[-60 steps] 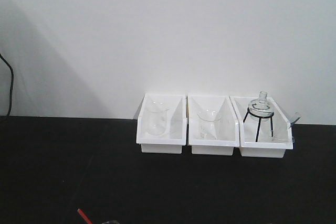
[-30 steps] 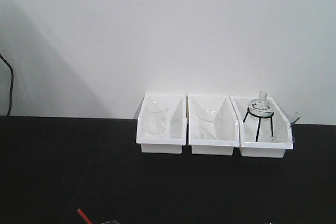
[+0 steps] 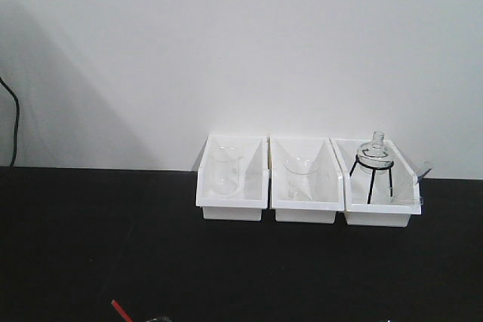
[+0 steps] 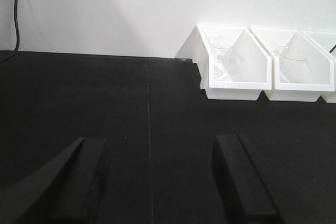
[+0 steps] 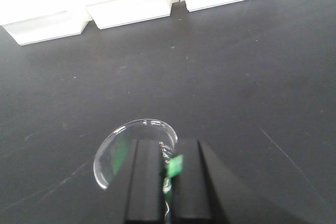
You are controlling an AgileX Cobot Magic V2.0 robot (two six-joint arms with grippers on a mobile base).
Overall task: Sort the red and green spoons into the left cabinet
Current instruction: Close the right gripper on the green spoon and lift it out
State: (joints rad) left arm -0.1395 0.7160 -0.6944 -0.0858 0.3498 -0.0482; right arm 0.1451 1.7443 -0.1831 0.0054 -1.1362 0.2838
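Fingers [image 4: 84,177] of your left gripper [image 4: 158,148] stand wide apart with nothing between them, hovering over the bare black table [image 4: 105,103] well short of its back edge. I read that as a waiting pose, ready to take a spoon. Toward the back right corner this view catches two of the white bins [image 4: 239,85], each with a clear beaker [image 4: 219,56] standing in it.

Your right gripper [image 5: 167,148] is clamped on the green spoon [image 5: 176,164], its fingers pressed nearly together with the green handle pinched between them. Just under the fingertips sits a glass vessel [image 5: 113,156] with green showing through its wall. The spoon seems to stand in it, which would explain a grip from above. The spoon's bowl has not cleared the glass.

From the front, three bins line the back edge, right of middle. The left bin [image 3: 230,207] holds a beaker, the middle bin [image 3: 304,210] holds another, and the right bin [image 3: 381,216] holds a round flask [image 3: 375,152] perched on a black tripod [image 3: 370,182]. No red or green shows in any of them. The red spoon [image 3: 121,311] shows only as a red tip at the front edge, left of middle. No cabinet appears in any view, so I judge neither spoon sorted yet.
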